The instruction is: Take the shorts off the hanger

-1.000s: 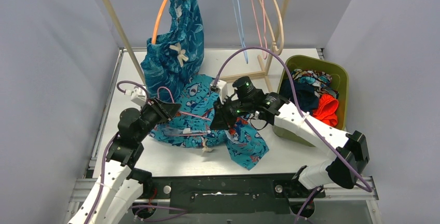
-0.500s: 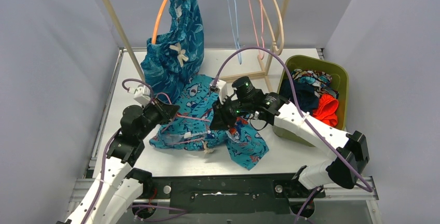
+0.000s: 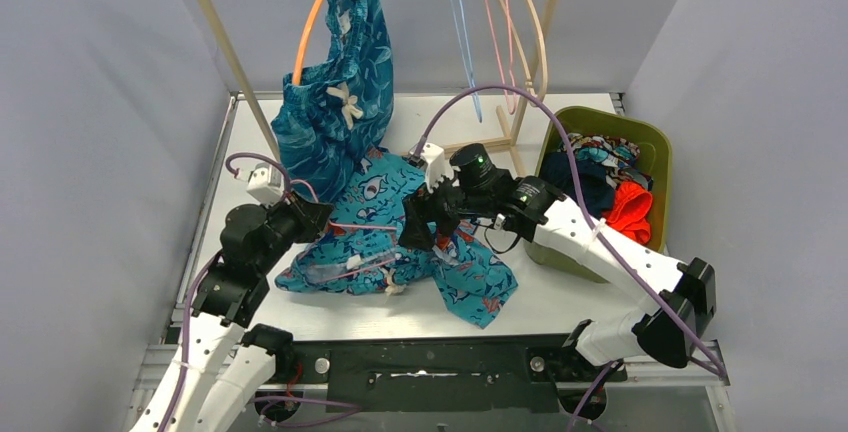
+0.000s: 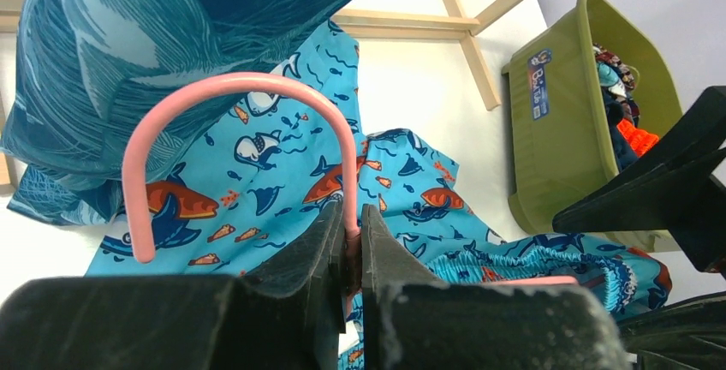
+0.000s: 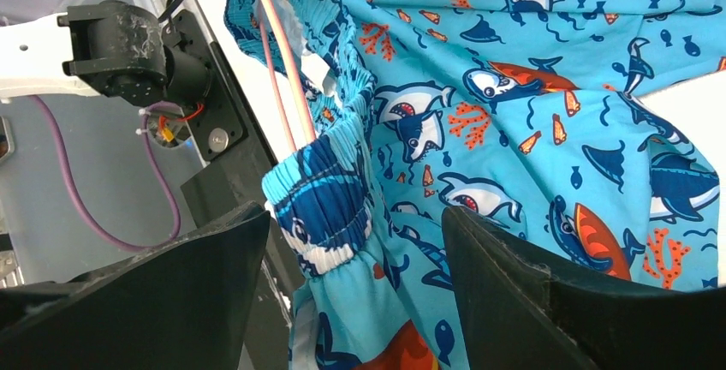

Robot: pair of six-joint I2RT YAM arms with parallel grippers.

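Observation:
Turquoise cartoon-print shorts (image 3: pixel 455 272) lie crumpled mid-table, still threaded on a pink hanger (image 4: pixel 240 87). My left gripper (image 4: pixel 353 235) is shut on the stem of that hanger's hook, at the left end of the heap (image 3: pixel 318 220). My right gripper (image 5: pixel 355 216) is open just above the shorts (image 3: pixel 420 232), and their elastic waistband (image 5: pixel 330 190) hangs loose between its fingers. The pink hanger's arms (image 5: pixel 282 70) run inside the waistband. Teal leaf-print shorts (image 3: pixel 335 102) hang from an orange hanger (image 3: pixel 312 27) on the rail.
A green bin (image 3: pixel 655 152) at the right holds several other shorts, orange-red (image 3: pixel 630 207) and navy among them. Bare hangers (image 3: pixel 500 32) dangle from the rail's right half. The wooden rack's post (image 3: pixel 225 42) and base bar (image 3: pixel 480 145) stand behind the heap.
My right gripper has opened and let go of the waistband, rising slightly. My left gripper has shut on the pink hanger's hook and drawn it back to the left.

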